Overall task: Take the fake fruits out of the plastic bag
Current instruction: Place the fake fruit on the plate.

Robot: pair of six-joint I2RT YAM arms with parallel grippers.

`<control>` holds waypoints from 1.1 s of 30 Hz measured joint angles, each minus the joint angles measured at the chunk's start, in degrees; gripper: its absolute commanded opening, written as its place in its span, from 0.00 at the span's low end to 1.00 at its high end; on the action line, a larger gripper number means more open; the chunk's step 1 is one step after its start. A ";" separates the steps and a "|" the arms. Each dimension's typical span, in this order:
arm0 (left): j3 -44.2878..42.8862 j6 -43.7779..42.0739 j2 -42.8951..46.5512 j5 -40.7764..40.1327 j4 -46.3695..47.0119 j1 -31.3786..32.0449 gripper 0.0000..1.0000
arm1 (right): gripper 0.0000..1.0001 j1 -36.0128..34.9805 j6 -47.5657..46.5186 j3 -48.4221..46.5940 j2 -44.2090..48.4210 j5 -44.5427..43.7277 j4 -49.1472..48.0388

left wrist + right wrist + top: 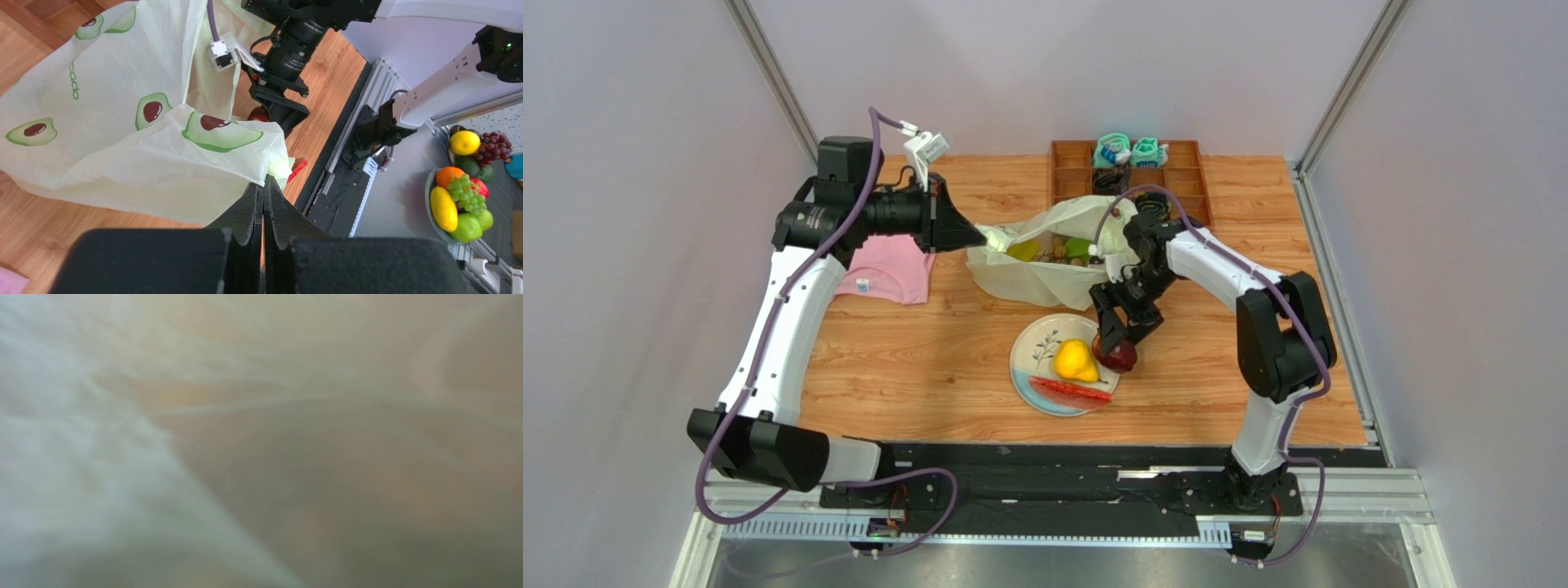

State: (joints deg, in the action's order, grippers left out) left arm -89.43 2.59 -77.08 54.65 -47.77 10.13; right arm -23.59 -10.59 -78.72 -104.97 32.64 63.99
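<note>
The pale yellow-green plastic bag (pixel 1044 279) lies mid-table with its mouth open. A yellow piece (pixel 1024 250) and a green piece (pixel 1078 249) show inside it. My left gripper (pixel 974 240) is shut on the bag's left rim and holds it up; the pinched rim shows in the left wrist view (pixel 265 179). My right gripper (pixel 1122 341) is low over the plate's right rim, its fingers around the dark red round fruit (pixel 1120 358). A yellow pear (pixel 1074 360) and a red slice (pixel 1069 392) lie on the plate (pixel 1036 349). The right wrist view is a blur of plastic.
A pink folded cloth (pixel 887 270) lies left of the bag under my left arm. A brown wooden tray (pixel 1069 172) with teal and black items stands at the back. A separate bowl of fruit (pixel 460 202) sits off the table beyond the rail.
</note>
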 measured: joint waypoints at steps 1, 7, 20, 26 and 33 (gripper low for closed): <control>0.15 -0.17 0.00 -0.17 -0.09 0.00 0.00 | 0.67 0.00 0.33 0.00 -0.61 -0.02 -0.09; 0.55 -0.76 0.00 -1.16 -1.07 -0.11 0.00 | 0.87 0.00 2.16 -0.15 -2.58 -0.17 -0.52; 1.88 -0.39 0.00 -0.37 -0.28 -0.11 0.00 | 0.91 -0.02 -2.08 -9.14 9.29 5.49 7.91; 3.82 -0.31 0.07 0.55 0.50 -0.11 0.00 | 0.75 -0.33 -3.37 -18.97 15.78 7.91 9.73; 10.32 -0.85 3.15 0.50 -0.09 -0.15 0.00 | 0.43 -2.43 0.07 -23.02 16.31 5.70 1.84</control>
State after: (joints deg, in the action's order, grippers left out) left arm -79.11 1.74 -73.93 55.16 -47.86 9.98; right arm -26.02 -10.52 -101.73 -88.66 38.35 65.82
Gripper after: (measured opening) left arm 0.007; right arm 0.576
